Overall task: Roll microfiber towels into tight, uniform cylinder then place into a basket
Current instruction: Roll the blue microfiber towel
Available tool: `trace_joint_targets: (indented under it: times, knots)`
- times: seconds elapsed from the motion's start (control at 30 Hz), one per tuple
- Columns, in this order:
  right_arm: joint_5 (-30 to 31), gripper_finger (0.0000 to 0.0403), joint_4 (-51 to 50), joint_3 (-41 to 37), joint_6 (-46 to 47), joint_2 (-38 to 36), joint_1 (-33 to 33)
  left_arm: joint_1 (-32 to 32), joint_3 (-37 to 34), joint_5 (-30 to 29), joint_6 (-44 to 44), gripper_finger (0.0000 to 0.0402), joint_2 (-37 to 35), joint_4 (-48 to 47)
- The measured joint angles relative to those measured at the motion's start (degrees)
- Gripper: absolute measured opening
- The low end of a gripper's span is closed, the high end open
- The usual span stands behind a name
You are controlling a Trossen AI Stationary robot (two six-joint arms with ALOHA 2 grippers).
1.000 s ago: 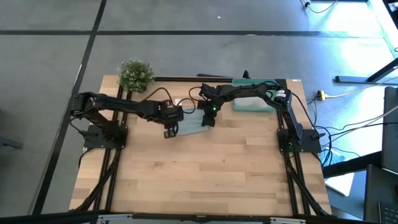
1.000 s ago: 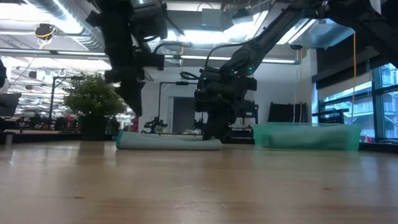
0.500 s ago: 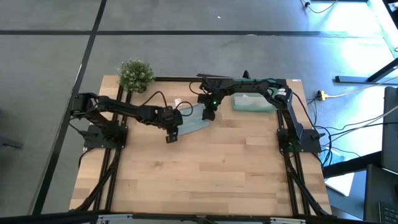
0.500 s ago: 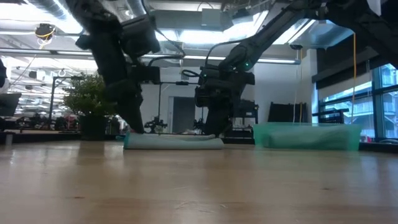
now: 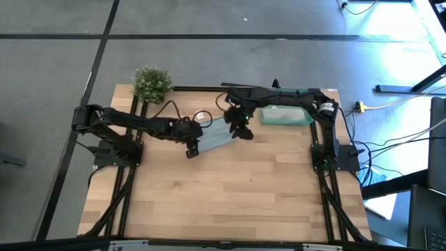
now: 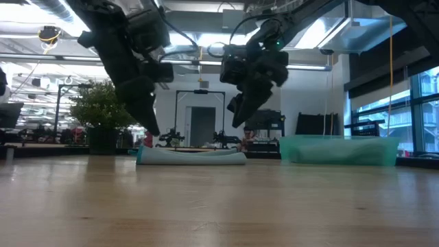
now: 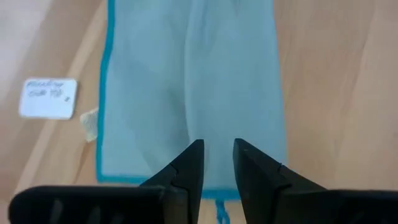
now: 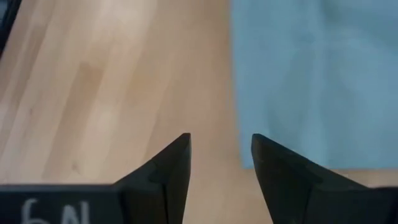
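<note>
The microfiber towel [image 7: 193, 87] is showing pale grey-blue with a brighter turquoise stitched border. The surface [image 5: 230, 188] is showing light blond wood in long plank stripes, framed in black. The basket [image 5: 284, 116] is showing translucent teal-green. The potted plant [image 5: 151, 82] is showing pale green. A small label [image 7: 48, 98] is showing white with faint handwriting. Both tools, left [image 7: 217, 165] and right [image 8: 219, 163], are showing black.

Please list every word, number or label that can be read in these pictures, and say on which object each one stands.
"6N", or close to it: pale marks on the right gripper body, cut off by the picture's edge, so uncertain.
White label on the table beside the towel: a line of writing, too blurred to read.
Nothing else readable.
</note>
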Motion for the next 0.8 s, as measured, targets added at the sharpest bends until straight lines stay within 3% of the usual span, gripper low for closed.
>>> trace_joint_targets:
  times: [0.13, 0.2, 0.43, 0.67, 0.8]
  knots:
    - [0.4, 0.017, 1.21, -3.3, -6.77, 0.1, 2.6, 0.0, -0.04, -0.05, -0.5, 0.0082, -3.75, -0.58]
    - [3.98, 0.017, 5.49, -5.5, -8.47, 0.14, 4.08, 0.0, -0.04, -0.07, -1.43, 0.0082, -5.63, -0.9]
    - [10.6, 0.017, 17.5, -10.14, -9.57, 0.17, 6.71, 0.0, -0.02, -0.62, -2.99, 0.0082, -11.54, -1.25]
    - [17.91, 0.017, 19.79, -11.74, -9.64, 0.13, 6.9, 0.0, -0.02, -1.33, -3.29, 0.0082, -14.45, -1.67]
    - [18.48, 0.017, 22.75, -14.72, -9.83, 0.1, 6.86, 0.0, -0.02, -1.36, -3.29, 0.0082, -14.56, -1.61]
